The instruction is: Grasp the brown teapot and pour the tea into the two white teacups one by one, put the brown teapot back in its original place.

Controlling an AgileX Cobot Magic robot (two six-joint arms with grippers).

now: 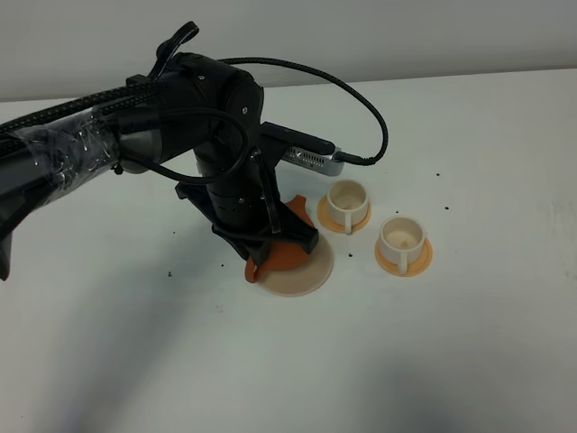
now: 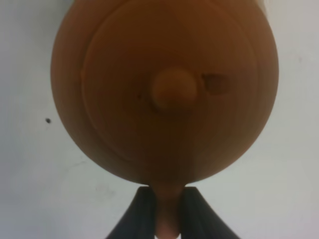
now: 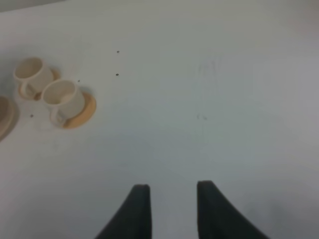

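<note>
The brown teapot [image 1: 278,256] hangs over the left part of the pale beige disc [image 1: 302,273], its original place; I cannot tell whether it rests on it. My left gripper [image 1: 293,241] is shut on the teapot's loop handle [image 2: 168,211]. The left wrist view looks straight down on the lid and its knob [image 2: 173,90]. The two white teacups [image 1: 347,202] [image 1: 400,236] stand on orange saucers to the right, and their insides look pale. The tea is hidden. In the right wrist view my right gripper [image 3: 169,199] is open over bare table, far from the teacups [image 3: 30,74] [image 3: 62,97].
The white table [image 1: 469,343] carries a few small dark specks. A black cable [image 1: 361,99] loops from the left arm above the cups. The right arm is out of the high view. An edge of the beige disc [image 3: 5,117] shows in the right wrist view.
</note>
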